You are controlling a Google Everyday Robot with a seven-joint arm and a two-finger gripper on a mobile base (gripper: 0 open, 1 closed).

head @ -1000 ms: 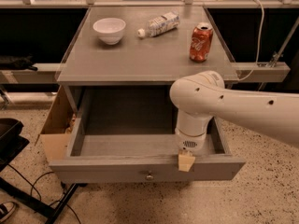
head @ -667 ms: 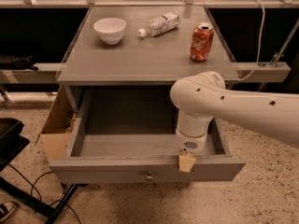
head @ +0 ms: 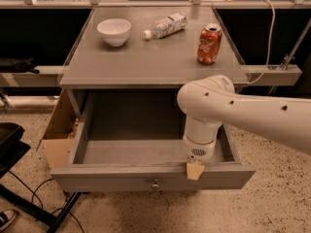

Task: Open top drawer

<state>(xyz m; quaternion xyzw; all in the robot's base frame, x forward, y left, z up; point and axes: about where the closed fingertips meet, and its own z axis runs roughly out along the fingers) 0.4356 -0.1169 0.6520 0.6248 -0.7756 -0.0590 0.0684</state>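
Note:
The top drawer [head: 121,176] is a wide grey wooden drawer, pulled well out from under the grey cabinet top, with a plain grey empty inside [head: 131,149]. A small round brass knob [head: 155,185] sits at the centre of its front panel. My white arm reaches in from the right and points down over the drawer's front right part. My gripper [head: 195,169] is at the top rim of the front panel, right of the knob; only a tan fingertip shows there.
On the cabinet top [head: 146,57] stand a white bowl [head: 114,31], a plastic bottle lying on its side [head: 166,25] and a red soda can [head: 209,43]. A cardboard box [head: 57,130] stands left of the drawer. A black stand and cables [head: 19,178] lie at lower left.

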